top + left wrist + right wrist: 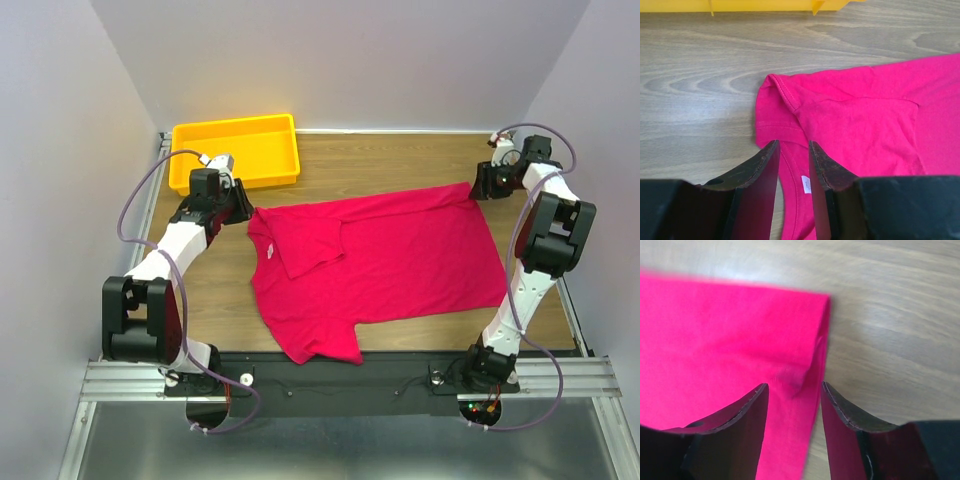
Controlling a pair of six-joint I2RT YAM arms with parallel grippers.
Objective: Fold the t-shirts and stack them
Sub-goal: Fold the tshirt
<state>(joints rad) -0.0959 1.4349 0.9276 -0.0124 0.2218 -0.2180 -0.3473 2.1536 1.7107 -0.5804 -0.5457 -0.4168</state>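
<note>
One crimson-pink t-shirt point(400, 260) lies spread on the wooden table, its far sleeve folded in over the chest. My left gripper point(240, 208) hovers at the shirt's far left corner by the collar. In the left wrist view its jaws point(793, 144) stand apart over the neckline, and the white neck label point(805, 184) shows between them on the flat t-shirt point(865, 120). My right gripper point(483, 187) is at the far right corner. Its jaws point(794, 386) are apart, straddling the edge of the t-shirt point(715, 340), which has a small pucker there.
A yellow tray point(236, 125) sits at the back left, just beyond the left gripper, and its edge point(765, 5) shows in the left wrist view. Bare wood lies to the right of the shirt's edge point(900, 330). Walls close in the table on three sides.
</note>
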